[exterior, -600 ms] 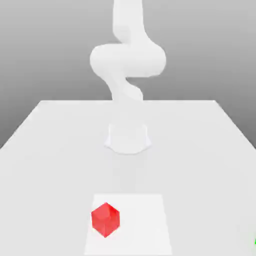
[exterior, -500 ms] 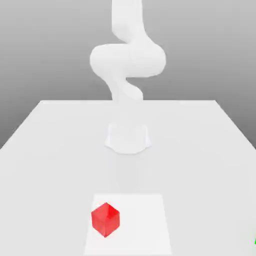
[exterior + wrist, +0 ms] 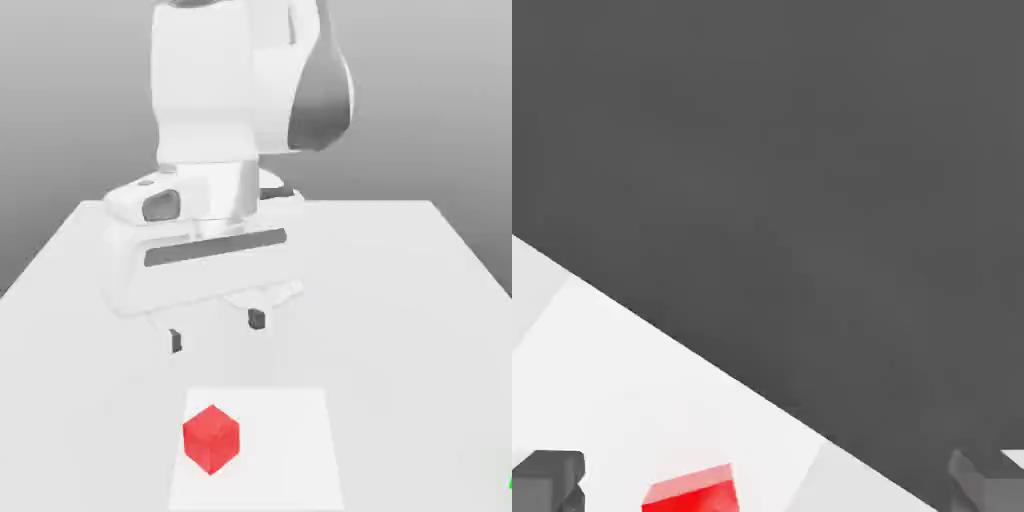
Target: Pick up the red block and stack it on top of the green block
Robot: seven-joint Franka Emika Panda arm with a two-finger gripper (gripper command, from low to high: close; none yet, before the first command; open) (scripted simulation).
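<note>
The red block (image 3: pixel 211 438) is a small cube resting on a paler square patch (image 3: pixel 290 450) of the white table, near the front. My gripper (image 3: pixel 216 330) hangs above the table just behind the block, its two dark fingertips (image 3: pixel 176 341) spread wide with nothing between them, so it is open. In the hand view the red block (image 3: pixel 692 492) sits between the two dark fingertips (image 3: pixel 547 480), apart from both. The green block (image 3: pixel 510 483) shows as a thin sliver at the exterior view's right edge, low down.
The white table (image 3: pixel 400 300) stretches back to a far edge with a grey backdrop beyond. The arm's bulky white body (image 3: pixel 240 90) rises over the table's middle.
The arm has swung forward and down; the hand now hangs close over the table behind the red block. Neither block has moved.
</note>
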